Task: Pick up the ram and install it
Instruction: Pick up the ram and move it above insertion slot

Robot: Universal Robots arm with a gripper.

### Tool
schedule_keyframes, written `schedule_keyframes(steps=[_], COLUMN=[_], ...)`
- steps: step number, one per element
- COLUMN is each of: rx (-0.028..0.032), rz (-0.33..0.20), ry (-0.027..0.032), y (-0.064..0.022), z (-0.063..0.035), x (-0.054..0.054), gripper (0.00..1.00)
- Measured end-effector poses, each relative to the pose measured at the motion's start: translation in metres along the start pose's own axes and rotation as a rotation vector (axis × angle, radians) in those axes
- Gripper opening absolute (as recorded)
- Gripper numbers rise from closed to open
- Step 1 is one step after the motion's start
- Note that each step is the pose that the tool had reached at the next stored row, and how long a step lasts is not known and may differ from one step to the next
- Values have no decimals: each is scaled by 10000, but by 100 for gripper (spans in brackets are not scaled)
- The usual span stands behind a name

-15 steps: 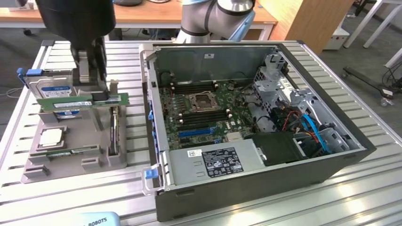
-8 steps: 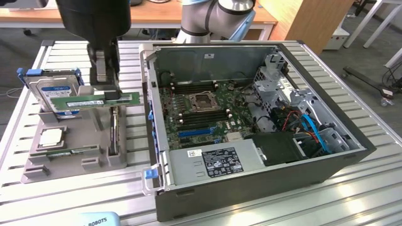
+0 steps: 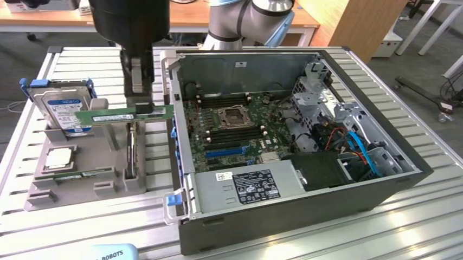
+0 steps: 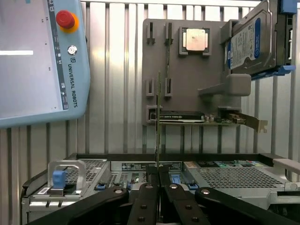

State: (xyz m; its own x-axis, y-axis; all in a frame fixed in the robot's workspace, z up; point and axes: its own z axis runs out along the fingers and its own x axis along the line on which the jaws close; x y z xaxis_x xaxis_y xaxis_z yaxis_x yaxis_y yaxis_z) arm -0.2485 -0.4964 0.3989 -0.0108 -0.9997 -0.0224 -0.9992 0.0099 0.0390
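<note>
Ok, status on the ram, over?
Claw shut on the ram. Ram held level above the grey tray, beside the open computer case, not yet in a slot. One ram end close to the case wall.

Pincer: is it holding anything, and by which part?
The pincer is shut on the ram, pinching its upper long edge, off-centre toward the end nearer the computer case.

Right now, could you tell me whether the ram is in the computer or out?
Out: the tool holds the ram above the grey tray, outside the case.
</note>
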Motion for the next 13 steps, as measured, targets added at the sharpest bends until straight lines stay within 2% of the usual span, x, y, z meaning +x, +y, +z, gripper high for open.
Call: schedule_keyframes(steps=[13], rx=[-1], rz=[-1], ry=[0], y=[-339], z=[-14], x=[-3], gripper=[12])
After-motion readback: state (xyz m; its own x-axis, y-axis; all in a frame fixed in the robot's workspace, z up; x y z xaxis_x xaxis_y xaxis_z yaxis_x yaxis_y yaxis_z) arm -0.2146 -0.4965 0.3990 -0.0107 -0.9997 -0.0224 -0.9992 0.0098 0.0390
